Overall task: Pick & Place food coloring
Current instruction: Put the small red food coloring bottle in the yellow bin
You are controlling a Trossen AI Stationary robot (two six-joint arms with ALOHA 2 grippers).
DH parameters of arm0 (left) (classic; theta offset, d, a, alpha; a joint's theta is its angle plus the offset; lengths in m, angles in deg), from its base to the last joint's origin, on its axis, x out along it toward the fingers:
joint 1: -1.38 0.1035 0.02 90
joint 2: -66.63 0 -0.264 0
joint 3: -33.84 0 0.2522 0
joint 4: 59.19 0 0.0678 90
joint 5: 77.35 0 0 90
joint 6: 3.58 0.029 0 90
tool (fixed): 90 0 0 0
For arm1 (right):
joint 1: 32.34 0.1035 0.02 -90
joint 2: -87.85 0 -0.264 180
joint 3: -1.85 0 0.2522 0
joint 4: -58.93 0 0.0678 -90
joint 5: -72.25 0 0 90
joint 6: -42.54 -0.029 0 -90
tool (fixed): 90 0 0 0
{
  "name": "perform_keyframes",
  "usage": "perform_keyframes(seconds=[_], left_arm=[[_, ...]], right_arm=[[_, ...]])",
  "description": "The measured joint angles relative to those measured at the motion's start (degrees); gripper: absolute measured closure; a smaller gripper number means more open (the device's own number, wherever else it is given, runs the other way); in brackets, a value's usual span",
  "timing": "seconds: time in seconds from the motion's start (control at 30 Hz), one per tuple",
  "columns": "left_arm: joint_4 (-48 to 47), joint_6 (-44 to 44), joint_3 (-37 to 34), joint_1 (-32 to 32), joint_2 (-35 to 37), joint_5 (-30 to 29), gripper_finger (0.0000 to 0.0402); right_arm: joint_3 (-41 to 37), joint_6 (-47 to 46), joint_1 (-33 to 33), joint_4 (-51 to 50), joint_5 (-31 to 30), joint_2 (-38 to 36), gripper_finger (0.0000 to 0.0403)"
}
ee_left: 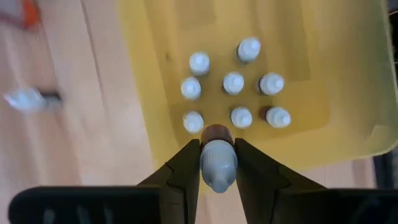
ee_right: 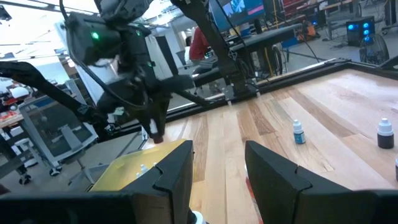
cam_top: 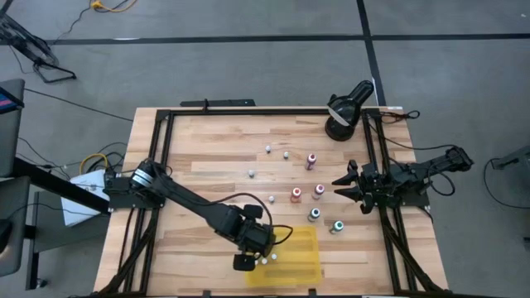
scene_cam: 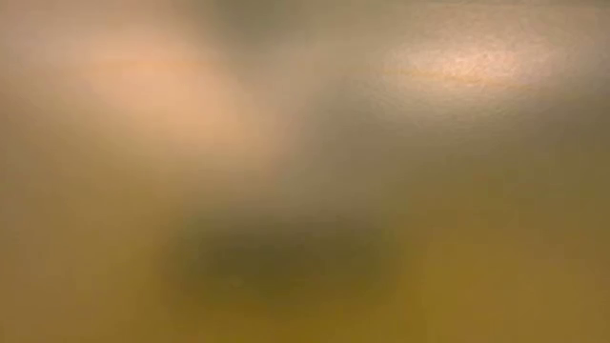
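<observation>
Hovering over the yellow tray point(ee_left: 348, 93), the left gripper point(ee_left: 217, 163) is clamped around a white-capped bottle point(ee_left: 217, 163). Eight bottles point(ee_left: 233, 82) stand inside. Right gripper point(ee_right: 217, 163) waits at the bench's point(cam_top: 215, 157) right edge, fingers parted, grasping nothing.

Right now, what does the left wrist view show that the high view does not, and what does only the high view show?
Only the left wrist view shows the left claw shut on a white-capped bottle at the yellow tray's edge, with eight white-capped bottles standing in a cluster inside.

Only the high view shows the right claw near the table's right side and loose bottles spread mid-table.

Both show the left claw over the yellow tray on the wooden table.
</observation>
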Motion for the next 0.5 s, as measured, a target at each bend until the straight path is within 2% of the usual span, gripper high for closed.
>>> perform_keyframes(seconds=[0.13, 0.3, 0.5], left_arm=[[-1.1, 11.77, 2.46, 0.0, -0.01, -1.04, 0.0322], [-1.73, 30.03, 6.22, -0.36, -0.01, 2.3, 0.0322], [-3.2, 42.33, 8.98, -3.61, 0.01, 3.18, 0.0322]], right_arm=[[0.02, 0.0, -0.02, 0.0, 0.02, 0.0, 0.0266], [0.02, 0.0, -0.02, 0.0, 0.02, 0.0, 0.0264], [0.02, 0.0, -0.02, 0.0, 0.02, 0.0, 0.0266]])
